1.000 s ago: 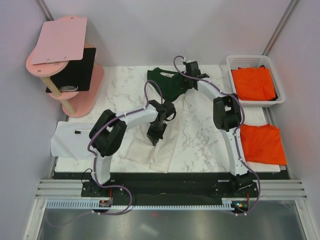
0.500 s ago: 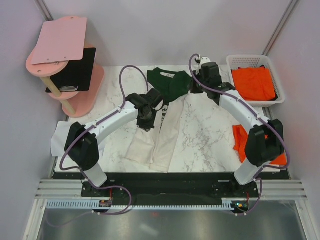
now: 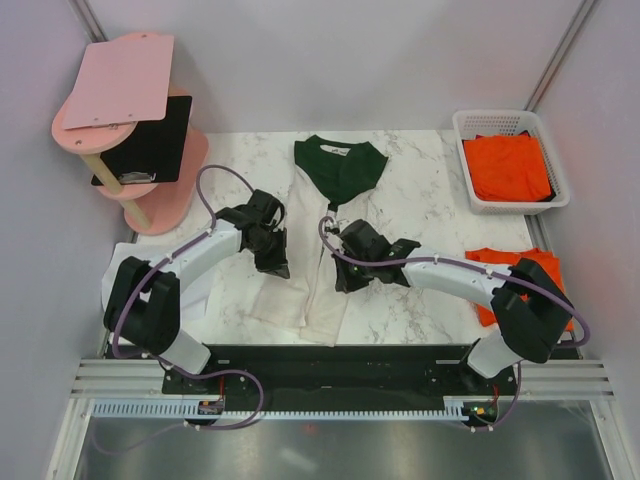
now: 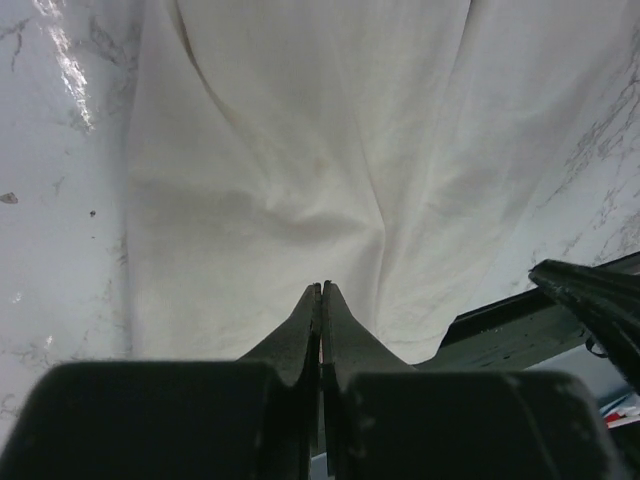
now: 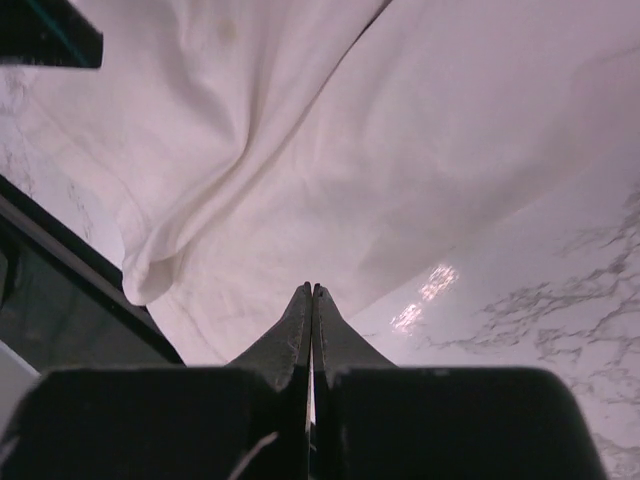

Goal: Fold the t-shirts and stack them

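Observation:
The cream-white t-shirt (image 3: pixel 303 300) lies lengthwise on the marble table, its dark green collar part (image 3: pixel 340 167) at the back and its hem at the front edge. My left gripper (image 3: pixel 279 267) is shut and empty over the shirt's left side; in the left wrist view the gripper (image 4: pixel 321 286) points at creased cream cloth (image 4: pixel 300 150). My right gripper (image 3: pixel 340 282) is shut and empty at the shirt's right edge; in the right wrist view the gripper (image 5: pixel 311 288) sits over the cloth (image 5: pixel 300 130). One orange t-shirt (image 3: pixel 506 166) lies in the basket. Another orange t-shirt (image 3: pixel 545 268) lies at the right, partly behind my right arm.
A white plastic basket (image 3: pixel 563 180) stands at the back right. White paper sheets (image 3: pixel 125 280) lie at the front left. A pink stand (image 3: pixel 165 205) with a pink board and a black pad stands at the back left. The table's black front edge (image 4: pixel 520 325) is close below the hem.
The right arm has swung from the collar at the back down to the shirt's near right edge. The left gripper has moved slightly left and back, off the shirt's middle.

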Robot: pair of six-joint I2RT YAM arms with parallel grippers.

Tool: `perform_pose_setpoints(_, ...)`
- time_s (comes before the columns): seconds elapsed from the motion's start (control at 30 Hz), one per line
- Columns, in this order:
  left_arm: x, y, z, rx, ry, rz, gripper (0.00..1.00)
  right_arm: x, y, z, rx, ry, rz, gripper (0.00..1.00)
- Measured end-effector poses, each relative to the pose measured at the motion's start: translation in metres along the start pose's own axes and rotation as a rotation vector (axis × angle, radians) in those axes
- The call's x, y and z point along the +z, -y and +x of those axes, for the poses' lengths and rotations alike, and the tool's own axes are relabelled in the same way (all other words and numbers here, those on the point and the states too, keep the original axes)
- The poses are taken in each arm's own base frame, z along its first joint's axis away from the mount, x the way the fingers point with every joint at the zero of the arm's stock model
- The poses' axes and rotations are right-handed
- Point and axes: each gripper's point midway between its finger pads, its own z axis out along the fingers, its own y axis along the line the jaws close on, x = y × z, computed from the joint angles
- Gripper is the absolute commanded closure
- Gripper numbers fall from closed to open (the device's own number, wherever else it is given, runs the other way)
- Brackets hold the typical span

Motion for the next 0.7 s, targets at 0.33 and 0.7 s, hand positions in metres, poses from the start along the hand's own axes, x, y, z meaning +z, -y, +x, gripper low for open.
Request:
perform_pose_setpoints(0.33,0.011,0.001,-0.005,-0.045,0.001,0.1,0.98,0.015,-0.023,0.053,0.006,-0.085,-0.001,1.0)
perform_pose_setpoints(0.7,0.017,-0.004,-0.002,-0.059,-0.009,0.108,0.98,0.042,-0.026,0.071,0.042,-0.142,0.056,1.0)
